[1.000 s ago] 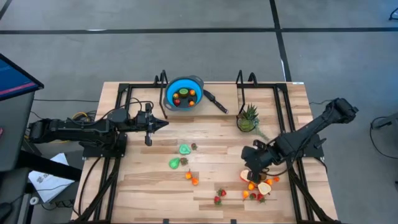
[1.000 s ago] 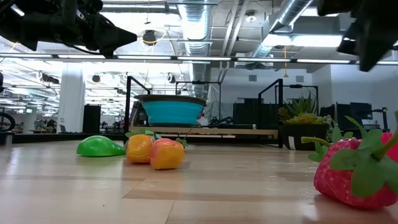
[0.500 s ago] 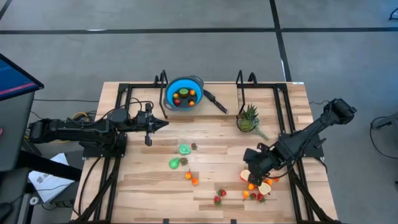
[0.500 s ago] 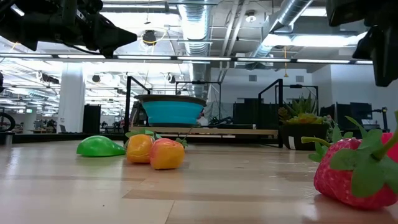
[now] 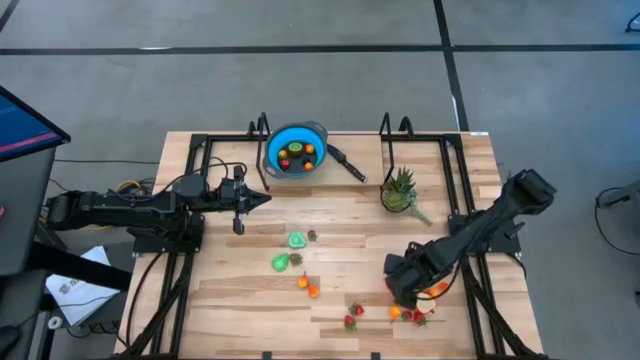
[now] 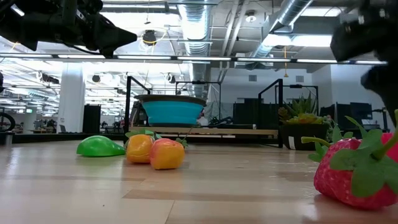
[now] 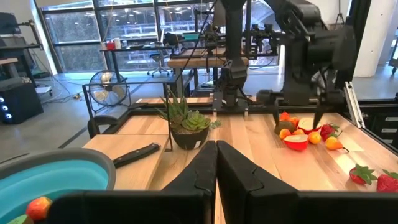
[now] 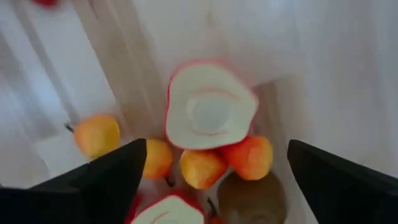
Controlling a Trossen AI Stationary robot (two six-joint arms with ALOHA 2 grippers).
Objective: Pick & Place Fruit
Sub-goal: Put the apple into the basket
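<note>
Right wrist view: I'm hovering my right tool, fingers spread wide, straddling the cut apple half at frame centre; left tool is waiting pinched together.

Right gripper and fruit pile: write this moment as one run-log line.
right gripper: open, above cut apple half | left gripper: shut, waiting | blue bowl: holds fruit

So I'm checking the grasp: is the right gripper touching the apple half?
Apart: the right wrist view shows the right gripper open, clear of the apple half.
</note>
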